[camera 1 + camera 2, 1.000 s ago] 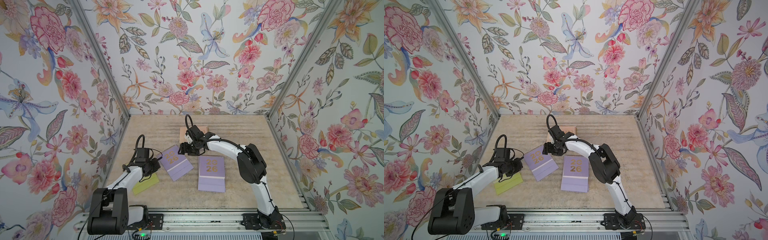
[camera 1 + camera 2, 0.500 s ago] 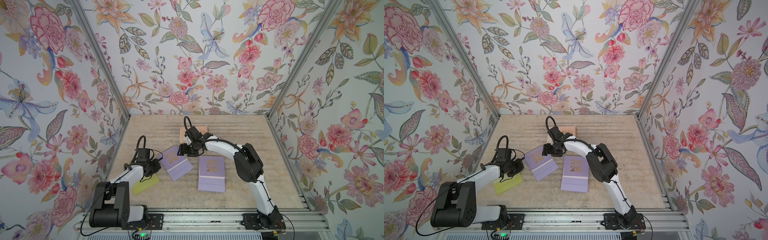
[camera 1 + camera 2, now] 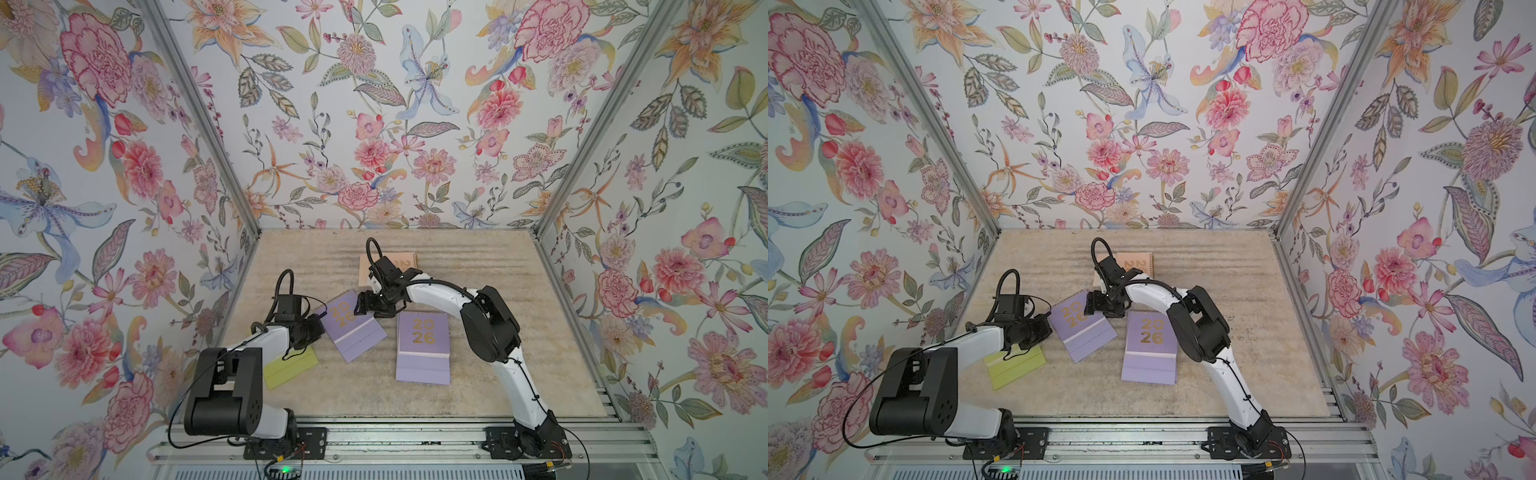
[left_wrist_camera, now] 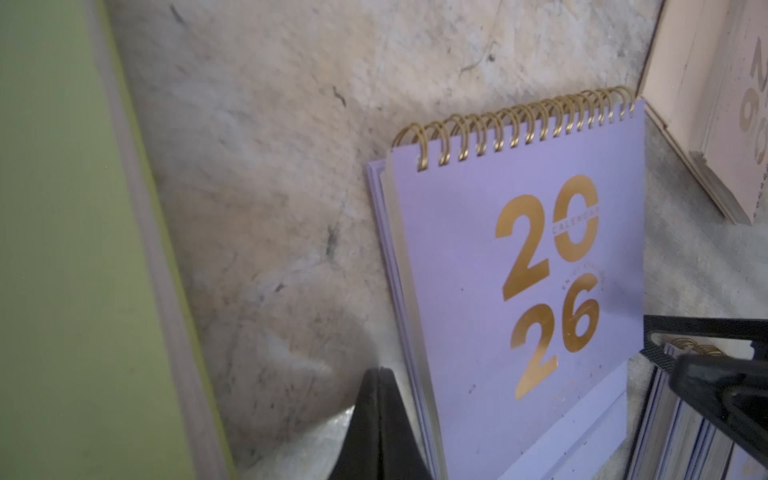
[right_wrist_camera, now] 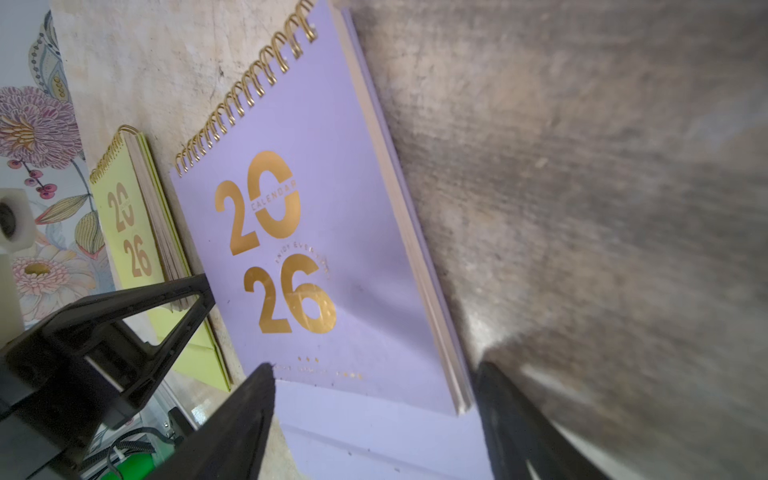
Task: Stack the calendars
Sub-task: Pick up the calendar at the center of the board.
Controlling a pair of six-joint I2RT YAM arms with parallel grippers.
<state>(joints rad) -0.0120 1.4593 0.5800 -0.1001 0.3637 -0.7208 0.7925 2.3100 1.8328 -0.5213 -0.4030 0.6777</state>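
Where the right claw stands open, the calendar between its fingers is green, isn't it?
No, not green: the purple calendar lies between the fingers of the open right claw, as the right wrist view shows. The green calendar lies beside it.

Three walls covered in pale floral wallpaper (image 3: 374, 124) enclose a worn, mottled beige table (image 3: 353, 395). Silver metal posts (image 3: 207, 124) run up the corners. The light is soft and even.
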